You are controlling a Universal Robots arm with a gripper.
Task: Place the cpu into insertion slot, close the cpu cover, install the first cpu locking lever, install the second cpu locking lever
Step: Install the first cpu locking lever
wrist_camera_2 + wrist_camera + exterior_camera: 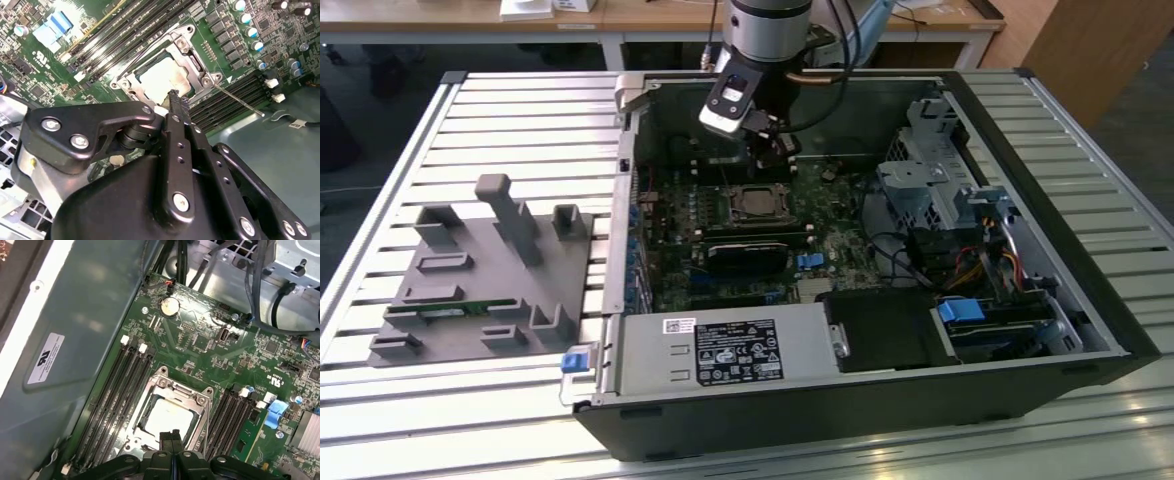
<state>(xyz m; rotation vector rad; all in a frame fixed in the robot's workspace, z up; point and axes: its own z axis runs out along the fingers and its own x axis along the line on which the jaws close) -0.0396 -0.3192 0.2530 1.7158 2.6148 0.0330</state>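
Hovering with gripper (172, 434) pinched together and empty just above the cpu (167, 417) seated under the lowered cover (200, 402), risking a slip off the unlatched lever (239, 100) that could gouge the board (200, 340).

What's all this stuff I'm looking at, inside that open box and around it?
slatted table: one, silvery, under everything.
computer case: one, black, open, lying on the table.
fixture tray: one, grey, on the table at the exterior view's left of the case.
power supply: one, grey with a label, inside the case, nearest the exterior camera.
motherboard: one, green, on the case floor.
memory slots: two banks, black, flanking the socket.
cpu: one, silvery-tan, seated in the socket.
cpu cover: one, silvery frame, down around the cpu.
locking lever: one thin metal rod, jutting out from a socket corner.
arm: one, grey and black, above the case.
gripper: one, black, shut, at the socket's edge.
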